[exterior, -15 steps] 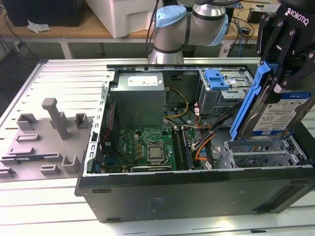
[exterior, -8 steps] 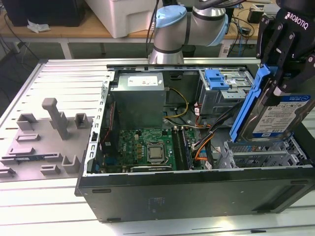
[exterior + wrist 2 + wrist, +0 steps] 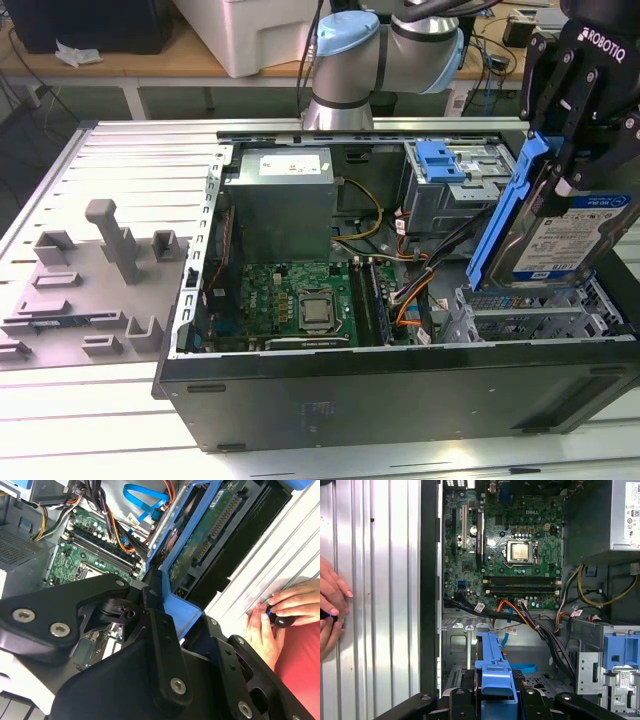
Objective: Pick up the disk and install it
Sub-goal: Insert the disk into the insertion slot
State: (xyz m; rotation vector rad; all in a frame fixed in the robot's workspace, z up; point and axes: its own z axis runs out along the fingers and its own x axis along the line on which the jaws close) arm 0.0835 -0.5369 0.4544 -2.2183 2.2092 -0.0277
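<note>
Right under your wrist cameras sits the hand (image 3: 495, 697), its black links closed on the disk (image 3: 578, 240), pinching it across the blue carrier rail (image 3: 515, 205) at the upper end. In the exterior view you have the disk hanging on edge, slightly tilted, label facing out, above the silver bay (image 3: 530, 312) at the exterior view's right end of the open computer case (image 3: 400, 385); it is not seated yet. The second wrist view shows you its green circuit side and connector strip. Expect it to handle as a stiff, dense block, heavy for its size, with smooth metal faces that could slip, so the framed edges are the sensible hold. The plastic rail probably flexes a little, and the bare board and connector look like the parts to keep clear of knocks. A person's hands (image 3: 277, 617) rest on the ribbed counter (image 3: 130, 155) beside the case, well apart from the disk.
</note>
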